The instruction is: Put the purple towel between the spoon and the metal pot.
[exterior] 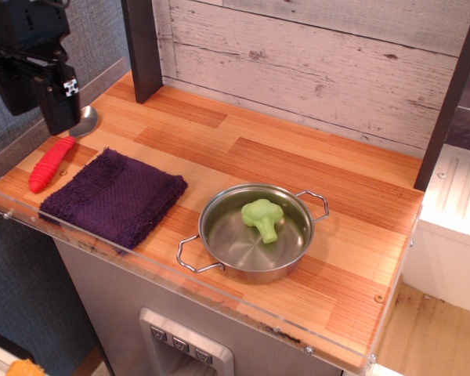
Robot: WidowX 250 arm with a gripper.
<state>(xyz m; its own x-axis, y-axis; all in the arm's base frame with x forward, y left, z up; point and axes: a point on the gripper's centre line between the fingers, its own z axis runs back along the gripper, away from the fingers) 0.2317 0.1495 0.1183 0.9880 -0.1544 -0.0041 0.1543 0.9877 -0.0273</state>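
A wooden desk [298,168] with warm orange-brown planks fills the view, seen from above and slightly to one side, with a pale weathered board wall [313,55] behind it.

Taking the desk as a clock face, the purple towel [113,196] lies flat at about 8 o'clock, near the front edge. It is dark purple, roughly square and nubby in texture.

Just beside the towel, toward 9 o'clock, lies the spoon [57,154]. Its thick ribbed red handle points toward the front left corner, and its shiny silver bowl points up toward 10 o'clock. The handle runs close along the towel's left edge (whether the two touch cannot be told).

The metal pot [254,233] stands near the middle of the desk, toward 5 o'clock. It is shallow, round and shiny, with two wire loop handles, one pointing toward the front and one toward the right. A small green toy broccoli [262,218] rests inside it. The pot sits near the towel's right edge with a strip of bare wood between them, so the towel lies between the spoon and the pot.

The black pincer [56,110] hangs at the upper left, around 10 o'clock, above the spoon's bowl and partly covering it. It holds nothing; how far apart its jaws stand cannot be told from this angle.
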